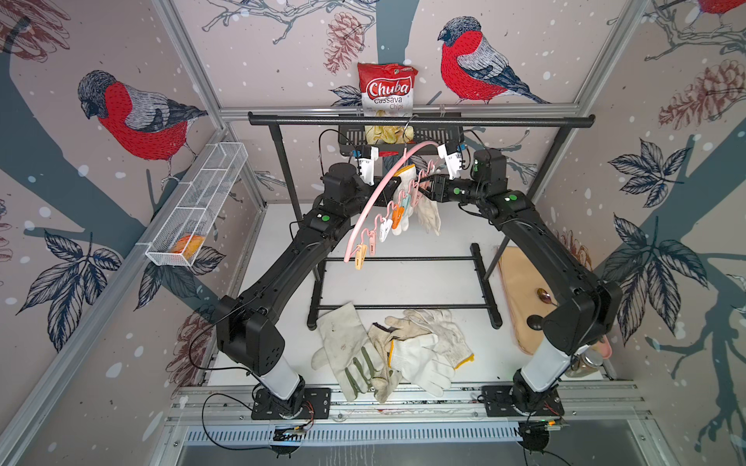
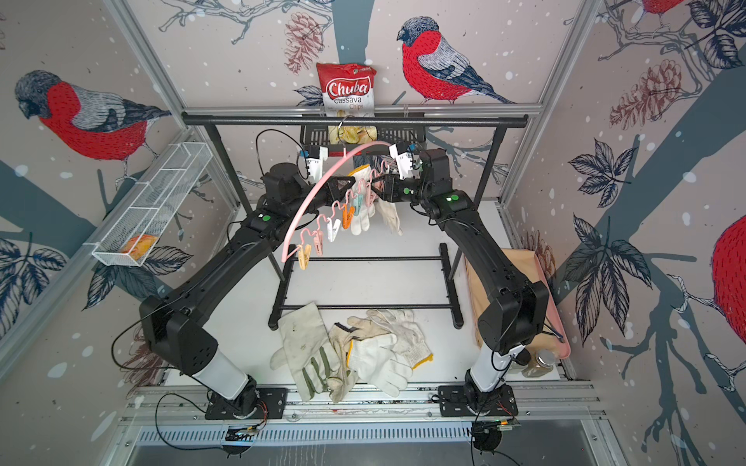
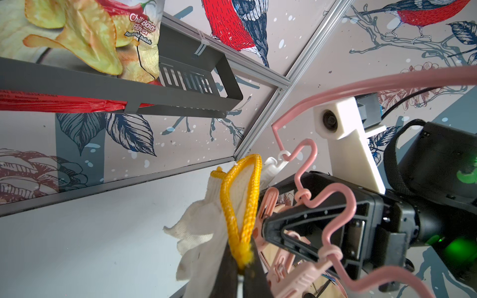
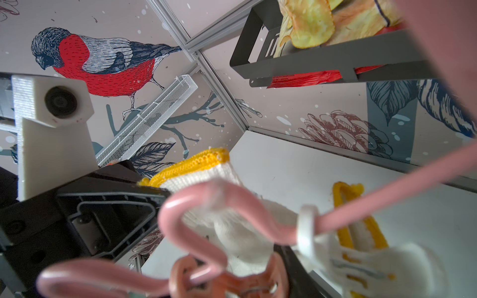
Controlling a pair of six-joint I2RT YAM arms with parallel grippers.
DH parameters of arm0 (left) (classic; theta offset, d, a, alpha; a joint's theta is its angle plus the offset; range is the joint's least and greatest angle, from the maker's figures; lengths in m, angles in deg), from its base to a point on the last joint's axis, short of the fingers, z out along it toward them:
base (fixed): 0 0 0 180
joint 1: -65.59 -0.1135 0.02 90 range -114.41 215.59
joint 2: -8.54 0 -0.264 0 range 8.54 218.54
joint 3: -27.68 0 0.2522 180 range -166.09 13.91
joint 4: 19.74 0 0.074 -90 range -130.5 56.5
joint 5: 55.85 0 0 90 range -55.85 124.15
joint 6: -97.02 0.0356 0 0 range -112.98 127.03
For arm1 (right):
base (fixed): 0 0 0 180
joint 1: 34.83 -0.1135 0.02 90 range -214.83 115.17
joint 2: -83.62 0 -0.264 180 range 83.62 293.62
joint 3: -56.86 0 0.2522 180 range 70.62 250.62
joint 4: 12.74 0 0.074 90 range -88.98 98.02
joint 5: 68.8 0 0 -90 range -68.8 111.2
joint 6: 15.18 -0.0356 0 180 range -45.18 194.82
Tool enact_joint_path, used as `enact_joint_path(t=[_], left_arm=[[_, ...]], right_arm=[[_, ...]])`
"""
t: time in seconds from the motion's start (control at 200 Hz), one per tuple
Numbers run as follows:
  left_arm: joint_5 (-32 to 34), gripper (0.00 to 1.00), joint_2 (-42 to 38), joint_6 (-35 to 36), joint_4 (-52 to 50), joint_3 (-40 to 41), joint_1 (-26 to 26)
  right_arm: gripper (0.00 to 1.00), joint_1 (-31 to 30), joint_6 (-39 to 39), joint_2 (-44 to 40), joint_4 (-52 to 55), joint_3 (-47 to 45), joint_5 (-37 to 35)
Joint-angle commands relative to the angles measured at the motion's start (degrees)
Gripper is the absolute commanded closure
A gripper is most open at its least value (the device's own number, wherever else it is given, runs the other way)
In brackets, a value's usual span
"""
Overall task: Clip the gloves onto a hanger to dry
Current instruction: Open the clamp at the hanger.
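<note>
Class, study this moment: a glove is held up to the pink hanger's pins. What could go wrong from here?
1. The left gripper grips the knit glove only by its yellow cuff edge, so it may slip free before a pin bites.
2. The hanger seems to hang freely from the rack bar. A push from the right gripper at the pink clothespin could swing it, and the pin may miss the cuff.
</note>
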Motion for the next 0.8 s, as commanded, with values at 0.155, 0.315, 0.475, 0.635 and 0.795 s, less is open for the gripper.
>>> enact_joint_path(t=[0.155, 0.315, 0.475, 0.635, 0.795], left_arm=[[0.22, 1.00, -1.28, 1.03, 0.29, 0.52, 0.17], [0.12, 1.00, -1.65, 1.44, 0.20, 0.92, 0.11], [-2.35, 1.00, -2.38, 6.22, -3.54, 1.18, 0.15], [-8.17, 1.00, -4.89, 13.81, -6.72, 5.67, 0.15], [-13.88, 1.00, -6.16, 18.80, -6.34, 8.77, 0.16]], right_arm=[[0.62, 0.40, 0.37, -1.59, -1.85, -1.24, 1.08], [0.68, 0.68, 0.63, -1.91, -1.64, -1.36, 1.45], [0.72, 0.84, 0.93, -2.15, -1.28, -1.38, 1.44], [0.75, 1.07, 1.47, -2.34, -0.91, -1.46, 1.52], [0.78, 1.12, 1.72, -2.10, -0.89, -0.96, 2.11]])
